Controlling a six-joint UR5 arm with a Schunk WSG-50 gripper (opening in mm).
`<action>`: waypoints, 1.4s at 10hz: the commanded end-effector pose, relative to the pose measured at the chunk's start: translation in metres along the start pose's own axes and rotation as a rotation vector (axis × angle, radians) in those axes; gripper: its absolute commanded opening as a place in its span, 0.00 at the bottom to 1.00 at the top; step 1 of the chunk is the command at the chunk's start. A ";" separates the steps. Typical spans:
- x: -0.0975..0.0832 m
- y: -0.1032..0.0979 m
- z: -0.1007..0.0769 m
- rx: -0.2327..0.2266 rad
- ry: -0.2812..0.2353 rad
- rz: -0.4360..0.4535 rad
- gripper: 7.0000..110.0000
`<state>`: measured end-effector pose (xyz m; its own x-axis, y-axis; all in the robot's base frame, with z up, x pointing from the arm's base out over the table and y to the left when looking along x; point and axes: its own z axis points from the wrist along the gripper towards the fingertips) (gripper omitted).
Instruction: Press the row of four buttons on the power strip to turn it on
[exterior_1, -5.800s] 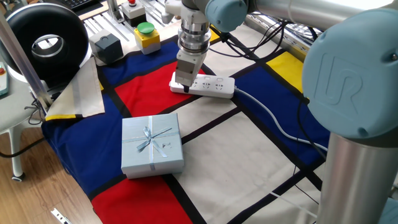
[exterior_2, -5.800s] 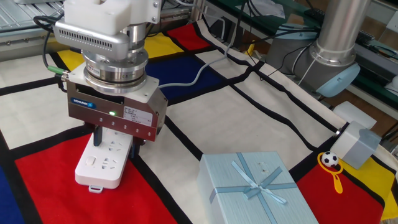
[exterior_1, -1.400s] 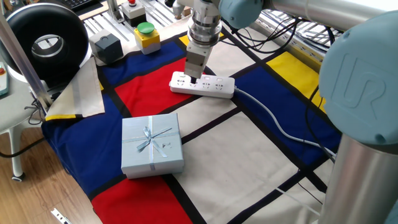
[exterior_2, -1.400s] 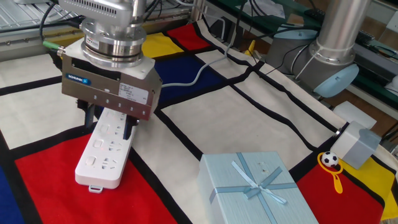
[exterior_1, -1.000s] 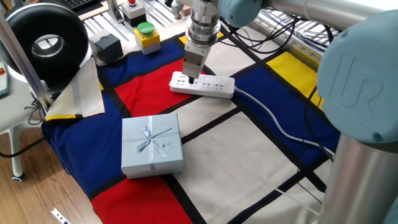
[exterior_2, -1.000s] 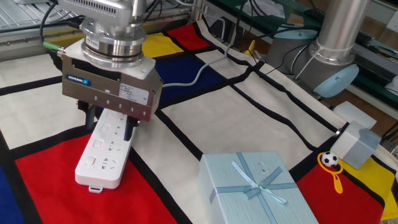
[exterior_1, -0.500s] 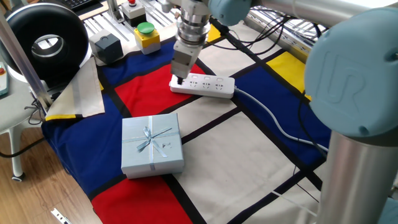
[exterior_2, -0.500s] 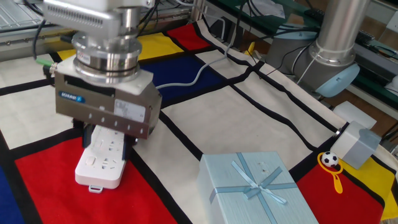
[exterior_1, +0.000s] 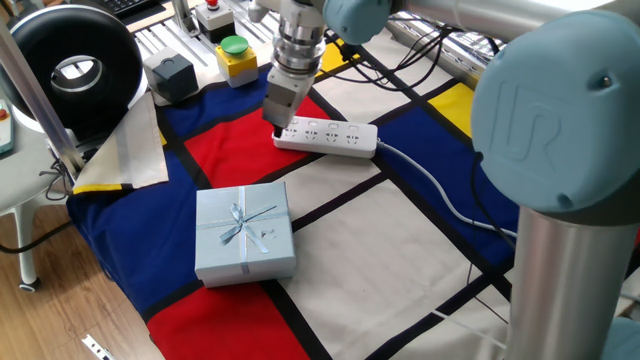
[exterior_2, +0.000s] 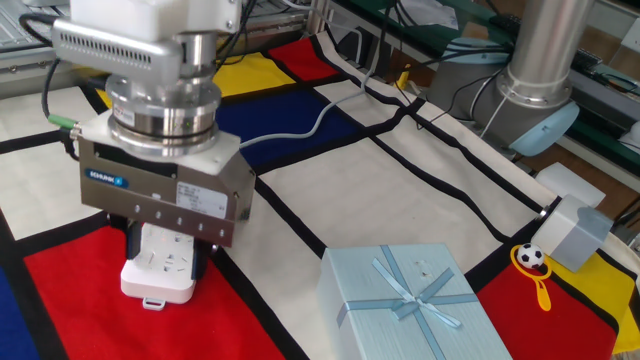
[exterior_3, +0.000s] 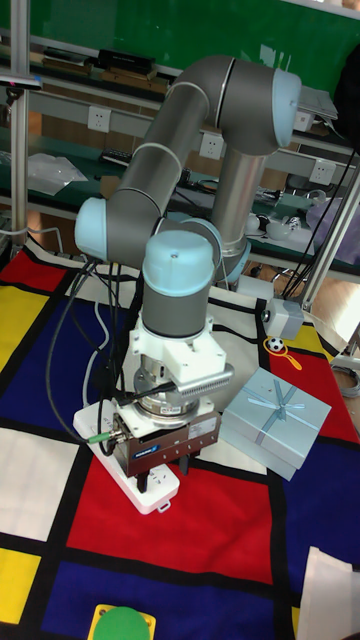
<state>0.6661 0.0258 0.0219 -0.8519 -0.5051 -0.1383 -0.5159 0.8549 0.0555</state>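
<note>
The white power strip (exterior_1: 335, 137) lies on the checkered cloth, its pale grey cable (exterior_1: 440, 195) running off to the right. My gripper (exterior_1: 277, 127) hangs straight down over the strip's left, free end. In the other fixed view only that end of the power strip (exterior_2: 158, 277) shows below the gripper (exterior_2: 165, 252), whose dark fingers (exterior_2: 132, 240) stand apart, open, with white plastic seen between them. The tall fixed view shows the gripper (exterior_3: 168, 468) low over the power strip (exterior_3: 150, 490). The four buttons are hidden by the gripper body or too small to make out.
A pale blue gift box (exterior_1: 245, 232) sits in front of the strip, close to the gripper (exterior_2: 420, 300). A yellow box with a green button (exterior_1: 236, 57), a black box (exterior_1: 170, 75) and a black round device (exterior_1: 75, 65) stand at the back left.
Over the last second my gripper has slid along the strip from the first socket group to its free end. The strip and the gift box have stayed put.
</note>
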 end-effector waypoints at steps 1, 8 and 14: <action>0.003 0.004 0.002 0.000 0.018 -0.025 0.57; 0.018 0.004 0.003 0.054 0.069 -0.049 0.57; 0.013 0.007 0.005 0.036 0.061 -0.047 0.57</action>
<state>0.6495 0.0228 0.0149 -0.8278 -0.5567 -0.0693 -0.5582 0.8297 0.0019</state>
